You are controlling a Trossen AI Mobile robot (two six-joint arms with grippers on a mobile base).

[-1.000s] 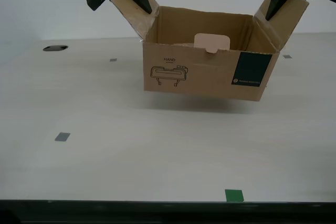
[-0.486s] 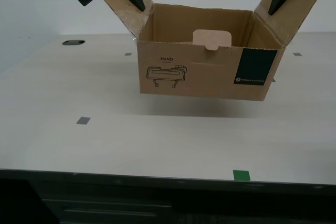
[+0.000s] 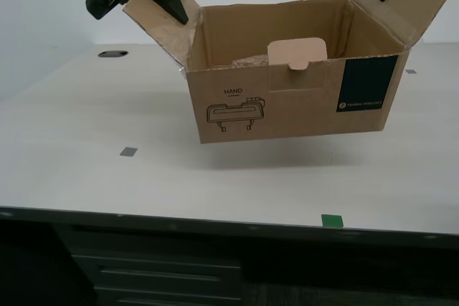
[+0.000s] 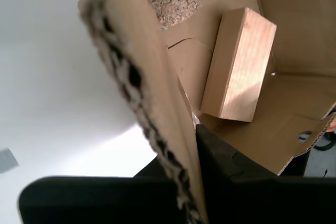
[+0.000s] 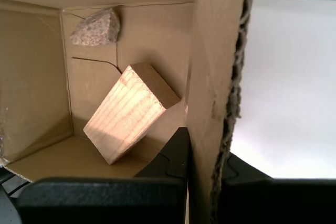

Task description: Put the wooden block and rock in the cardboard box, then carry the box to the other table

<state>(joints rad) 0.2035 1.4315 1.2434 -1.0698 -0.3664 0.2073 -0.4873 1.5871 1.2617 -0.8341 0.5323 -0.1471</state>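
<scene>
The loading part looks done: the wooden block (image 5: 130, 113) and the rock (image 5: 96, 27) both lie on the floor of the cardboard box (image 3: 287, 98), the block leaning near one wall and the rock off in a corner, apart from it; the box hangs clear of the smooth off-white bench (image 3: 86, 155), tilted, its shadow below it. My first gripper (image 5: 202, 166) is clamped on one side flap and my second gripper (image 4: 191, 166) on the opposite flap, each pinching the cardboard edge between its jaws; what is left, as I judge it, is the carry and setting the box down, and the other table is not in sight.
</scene>
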